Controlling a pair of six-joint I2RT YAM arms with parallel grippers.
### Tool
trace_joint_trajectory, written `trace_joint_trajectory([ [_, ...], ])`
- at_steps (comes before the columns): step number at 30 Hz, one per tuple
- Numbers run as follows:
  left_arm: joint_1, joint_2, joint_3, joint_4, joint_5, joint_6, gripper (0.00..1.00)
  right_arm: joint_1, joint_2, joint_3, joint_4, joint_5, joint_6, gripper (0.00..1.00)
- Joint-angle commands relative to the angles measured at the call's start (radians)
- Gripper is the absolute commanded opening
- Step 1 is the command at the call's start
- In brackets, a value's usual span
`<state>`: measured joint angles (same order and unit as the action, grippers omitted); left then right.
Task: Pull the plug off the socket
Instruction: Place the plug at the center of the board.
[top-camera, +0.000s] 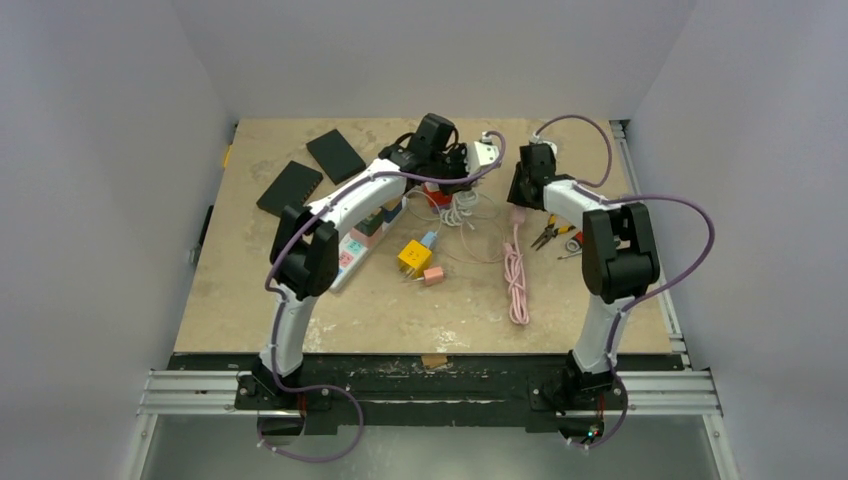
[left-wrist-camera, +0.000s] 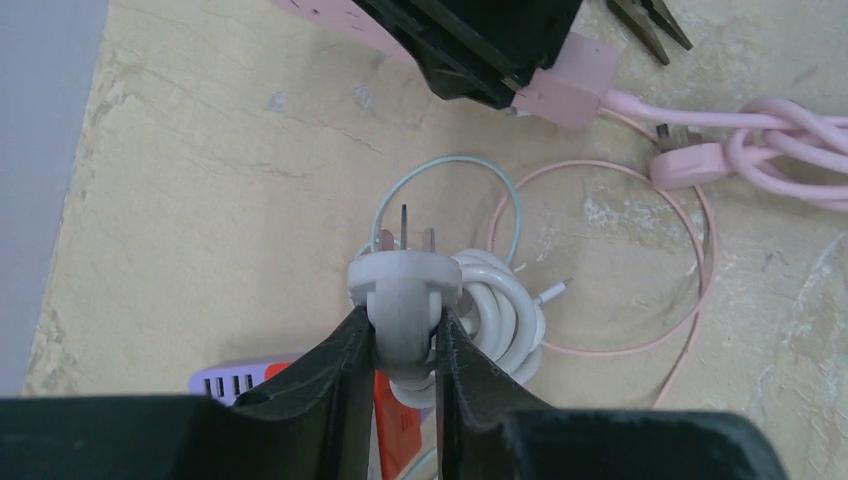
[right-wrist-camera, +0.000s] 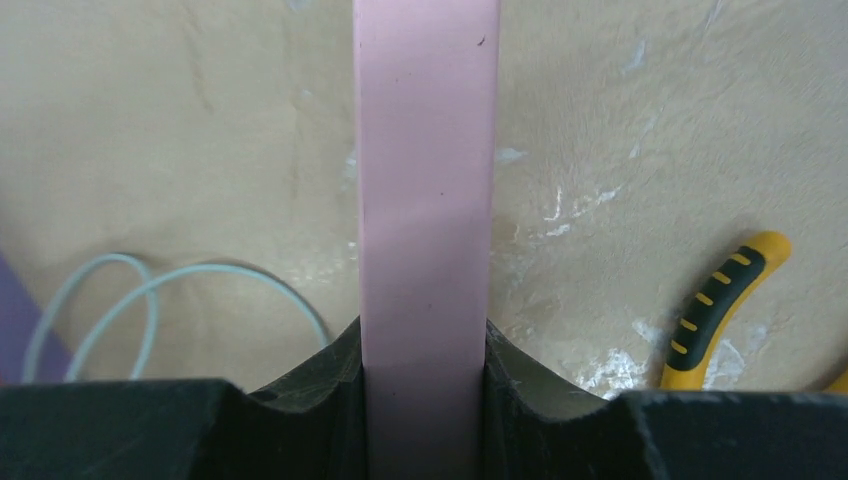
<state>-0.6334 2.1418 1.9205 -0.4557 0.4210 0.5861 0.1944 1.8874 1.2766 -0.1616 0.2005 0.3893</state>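
Observation:
My left gripper (left-wrist-camera: 403, 325) is shut on a grey-white plug (left-wrist-camera: 403, 285). Its three metal prongs are bare and point towards the pink socket strip (left-wrist-camera: 583, 75), with a clear gap of table between them. My right gripper (right-wrist-camera: 425, 335) is shut on that pink socket strip (right-wrist-camera: 425, 190), which runs straight out from between its fingers. In the top view the left gripper (top-camera: 470, 160) holds the plug (top-camera: 485, 152) at the back middle of the table, just left of the right gripper (top-camera: 527, 182).
A coiled white cable (left-wrist-camera: 505, 310) hangs behind the plug. A bundled pink cable (top-camera: 516, 280), yellow-handled pliers (top-camera: 552, 232), a yellow adapter (top-camera: 413, 256), a white power strip (top-camera: 360, 240) with coloured plugs and two black boxes (top-camera: 335, 155) lie on the table.

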Motion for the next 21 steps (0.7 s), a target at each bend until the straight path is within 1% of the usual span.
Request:
trace_joint_trajectory([
  [1, -0.005, 0.042, 0.102, -0.014, -0.038, -0.02, 0.0, -0.02, 0.068, 0.073, -0.097, 0.041, -0.003, 0.11],
  [2, -0.01, 0.05, 0.103, -0.018, -0.044, -0.013, 0.02, -0.02, 0.087, 0.086, -0.114, 0.044, 0.0, 0.18],
  [3, -0.015, 0.057, 0.102, -0.025, -0.048, -0.008, 0.04, -0.021, 0.1, 0.097, -0.126, 0.043, 0.004, 0.27],
  [5, -0.025, 0.076, 0.101, -0.039, -0.052, -0.008, 0.11, -0.023, 0.105, 0.091, -0.132, 0.039, 0.019, 0.38],
  [7, -0.037, 0.092, 0.103, -0.055, -0.063, -0.001, 0.24, -0.025, 0.083, 0.072, -0.118, 0.026, 0.035, 0.47],
  [10, -0.058, 0.11, 0.112, -0.079, -0.078, 0.011, 0.38, -0.026, 0.013, 0.022, -0.082, 0.009, 0.056, 0.57],
  [13, -0.062, 0.118, 0.127, -0.101, -0.076, -0.008, 0.54, -0.029, -0.069, -0.015, -0.065, -0.001, 0.076, 0.69],
  [16, -0.062, 0.099, 0.125, -0.123, -0.084, -0.017, 0.72, -0.029, -0.152, -0.03, -0.068, -0.018, 0.091, 0.72],
  [18, -0.06, 0.065, 0.114, -0.146, -0.09, -0.023, 0.81, -0.028, -0.208, -0.04, -0.071, -0.028, 0.099, 0.72],
  [20, -0.054, -0.007, 0.075, -0.153, -0.083, -0.042, 0.85, -0.028, -0.277, -0.051, -0.086, -0.028, 0.103, 0.73],
  [21, -0.049, -0.054, 0.042, -0.153, -0.072, -0.057, 0.93, -0.028, -0.31, -0.059, -0.096, -0.02, 0.103, 0.73],
])
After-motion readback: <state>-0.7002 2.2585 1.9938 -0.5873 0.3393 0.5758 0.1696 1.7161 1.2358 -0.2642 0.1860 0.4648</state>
